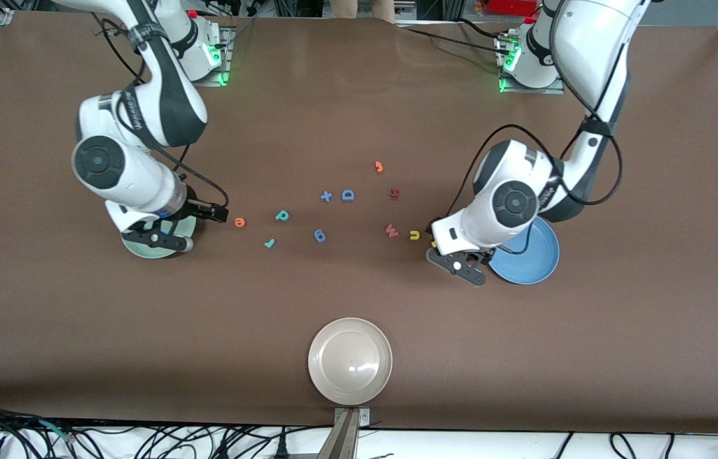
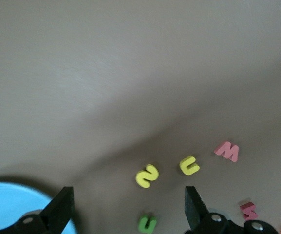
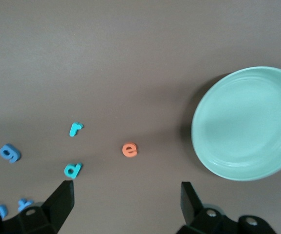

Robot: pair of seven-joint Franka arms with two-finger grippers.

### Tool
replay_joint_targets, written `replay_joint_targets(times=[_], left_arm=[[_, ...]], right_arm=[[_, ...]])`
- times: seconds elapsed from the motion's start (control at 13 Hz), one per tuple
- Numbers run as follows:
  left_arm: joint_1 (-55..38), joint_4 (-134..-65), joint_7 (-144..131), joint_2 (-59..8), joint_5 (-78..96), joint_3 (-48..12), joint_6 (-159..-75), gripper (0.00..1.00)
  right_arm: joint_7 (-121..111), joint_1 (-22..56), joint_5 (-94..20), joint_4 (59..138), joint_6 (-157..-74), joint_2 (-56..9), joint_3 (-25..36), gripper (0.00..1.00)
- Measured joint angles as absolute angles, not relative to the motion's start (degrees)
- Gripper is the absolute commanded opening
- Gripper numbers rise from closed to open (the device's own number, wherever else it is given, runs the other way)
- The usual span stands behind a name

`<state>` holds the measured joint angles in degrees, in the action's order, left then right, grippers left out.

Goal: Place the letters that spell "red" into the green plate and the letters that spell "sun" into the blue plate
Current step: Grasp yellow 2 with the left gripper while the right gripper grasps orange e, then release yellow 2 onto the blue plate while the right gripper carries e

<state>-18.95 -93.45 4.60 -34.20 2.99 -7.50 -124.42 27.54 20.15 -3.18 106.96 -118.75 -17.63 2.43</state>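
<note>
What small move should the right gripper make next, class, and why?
Probably drop onto the orange e and close on it. The right gripper hangs open and empty beside the green plate, which holds nothing yet, and the e lies nearest it on the table. The left gripper, also open, hangs by the yellow s.

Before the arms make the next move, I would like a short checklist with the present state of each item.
1. left gripper open, holding nothing: ok.
2. right gripper open, holding nothing: ok.
3. green plate holds no wrong letter: ok.
4. Orange e, teal d and teal r lie apart on the table: ok.
5. Yellow s, yellow u and green n lie apart from the red W: ok.
6. blue plate holds no wrong letter: cannot tell, arm covers part.
</note>
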Motion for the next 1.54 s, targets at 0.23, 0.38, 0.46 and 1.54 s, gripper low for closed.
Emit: replay_joint_targets(times=[0.23, 0.38, 0.46, 1.54], left_arm=[[-19.6, -95.4, 4.6, -35.3, 3.0, -7.5, -126.8, 1.00], [-19.9, -96.6, 4.6, -36.0, 3.0, -7.5, -127.7, 1.00], [-20.1, -97.4, 4.6, -36.2, 2.9, -7.5, -128.9, 1.00], [-21.5, -99.2, 3.4, -40.5, -2.2, -7.4, -133.2, 0.43]], right_arm=[[28.5, 21.9, -3.2, 114.9, -129.2, -18.1, 2.2, 0.96], [28.5, 22.2, -3.2, 117.1, -132.3, -19.0, 2.2, 0.97], [28.5, 22.1, -3.2, 118.4, -135.9, -19.9, 2.2, 0.97], [28.7, 24.1, -3.2, 122.2, -149.3, -27.5, 2.2, 0.73]])
